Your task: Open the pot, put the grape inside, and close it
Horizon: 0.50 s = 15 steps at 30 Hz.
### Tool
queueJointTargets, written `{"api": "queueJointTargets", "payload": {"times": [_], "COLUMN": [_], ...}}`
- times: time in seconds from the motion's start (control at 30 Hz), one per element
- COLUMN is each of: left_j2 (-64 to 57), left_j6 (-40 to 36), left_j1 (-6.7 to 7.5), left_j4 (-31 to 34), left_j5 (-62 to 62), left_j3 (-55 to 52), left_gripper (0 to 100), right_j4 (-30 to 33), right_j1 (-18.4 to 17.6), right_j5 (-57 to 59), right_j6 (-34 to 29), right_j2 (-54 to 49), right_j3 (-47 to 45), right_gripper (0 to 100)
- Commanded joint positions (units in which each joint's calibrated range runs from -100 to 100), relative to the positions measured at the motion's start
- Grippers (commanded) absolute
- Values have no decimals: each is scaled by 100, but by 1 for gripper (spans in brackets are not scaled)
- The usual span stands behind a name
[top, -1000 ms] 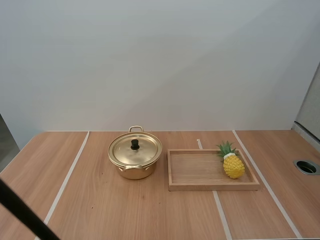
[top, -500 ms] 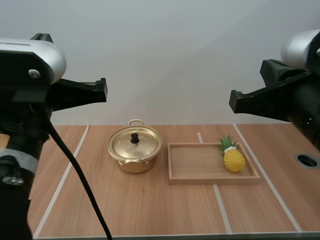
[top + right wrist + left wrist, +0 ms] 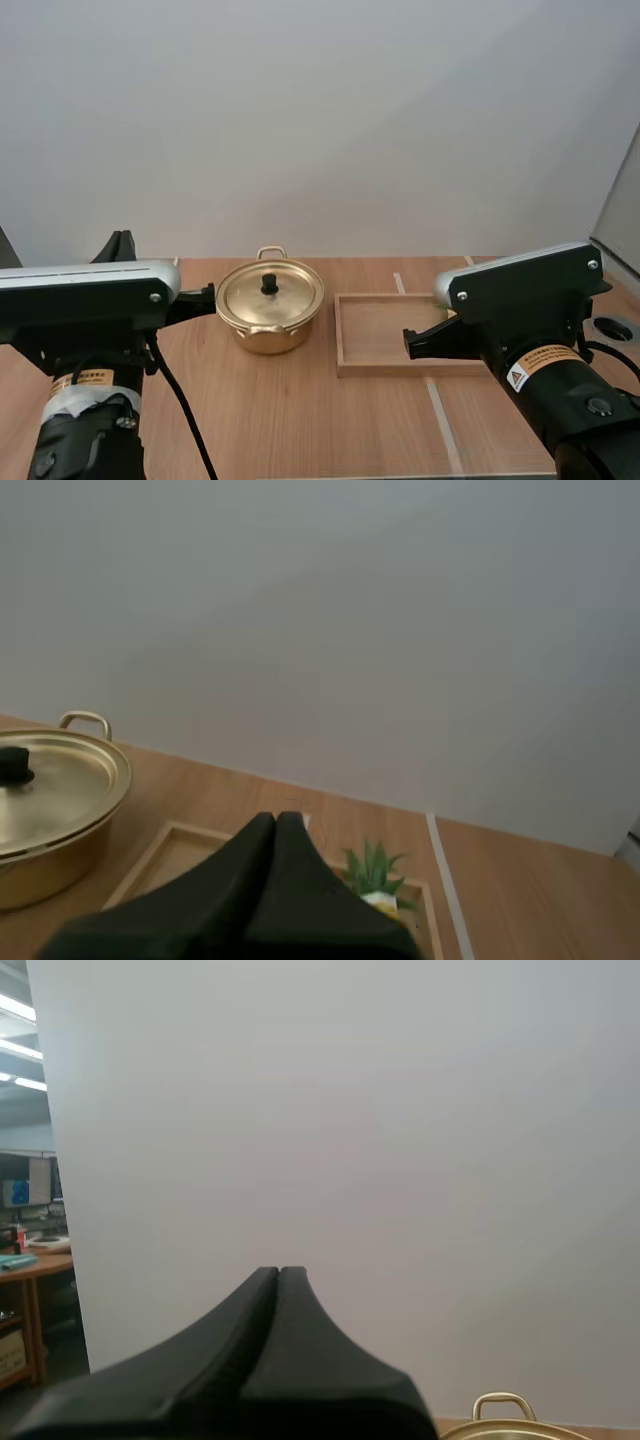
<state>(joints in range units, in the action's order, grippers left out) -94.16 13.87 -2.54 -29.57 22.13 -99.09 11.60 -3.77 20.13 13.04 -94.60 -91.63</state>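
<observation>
**Both grippers closed, lid on, and a pineapple where the grape should be**

The left gripper (image 3: 279, 1275) is pressed into one wedge and holds nothing. The pot (image 3: 270, 310) sits ahead of it and to its right. The right gripper (image 3: 277, 820) is also pressed together and empty, with the tray (image 3: 372, 368) just ahead of its tips and the pot off to its left. The lid (image 3: 250, 300) is seated, with its knob (image 3: 269, 286) upright at the centre.

The task names a grape, but the fruit just past the right gripper's tips is a pineapple (image 3: 372, 872). It is probably too bulky for a narrow opening, so the fingers could nudge it along the tray instead of taking it. It might also keep the lid from seating again. The knob is small, and fingers that come down closed or off-centre could shove the lid or skid the pot.

The right wrist view catches the pineapple's leaves and yellow top, while in the high view the right arm covers that end of the tray. The high view gives the knob and both arms flanking the pot. The left wrist view catches the pot's far handle.
</observation>
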Motion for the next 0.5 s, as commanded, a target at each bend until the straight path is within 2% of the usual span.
{"api": "queueJointTargets", "payload": {"times": [0.0,0.07,0.23,0.33,0.47], "left_j2": [27,27,27,27,27], "left_j6": [14,50,122,171,171], "left_j1": [-6,-6,-6,-6,-6], "left_j4": [-564,-776,-789,-560,-82], "left_j5": [-78,-413,-1971,-2845,-4050], "left_j3": [-91,-91,-91,-91,-91], "left_gripper": [0,0,0,0,0], "right_j4": [76,76,76,50,-592], "right_j1": [-4,-4,-4,-4,-4], "right_j5": [-162,-162,-353,-2,919], "right_j6": [0,0,0,0,0], "right_j2": [-3,-3,-3,-3,-3], "right_j3": [-392,-636,-837,-837,-837], "right_gripper": [3,13,35,45,55]}}
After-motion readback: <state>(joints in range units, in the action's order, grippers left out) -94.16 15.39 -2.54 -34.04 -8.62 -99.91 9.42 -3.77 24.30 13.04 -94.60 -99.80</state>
